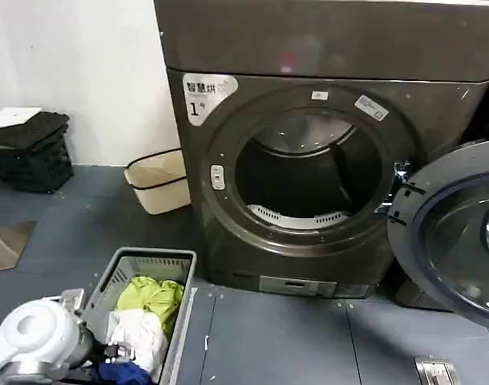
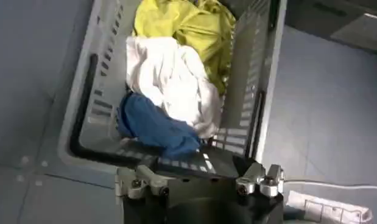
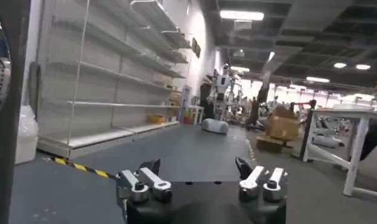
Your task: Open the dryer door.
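The dryer (image 1: 309,241), marked with a white "1" sticker (image 1: 200,99), stands with its drum opening (image 1: 309,172) uncovered. The dryer door (image 1: 457,233) is swung out to the right on its hinge (image 1: 398,192), its dark grey inner rim and tinted glass facing me. My left gripper (image 2: 199,167) hangs open and empty above a laundry basket, low on the left and well away from the dryer. The left arm's white wrist (image 1: 32,337) sits at the bottom left. My right gripper (image 3: 197,164) is open and empty, facing away into the room.
A grey laundry basket (image 1: 128,269) (image 2: 84,103) with yellow, white and blue clothes sits on the floor left of the dryer. A beige bin (image 1: 156,180) and black crates (image 1: 32,152) stand by the wall. Shelving (image 3: 103,79) and a table (image 3: 359,122) fill the room behind.
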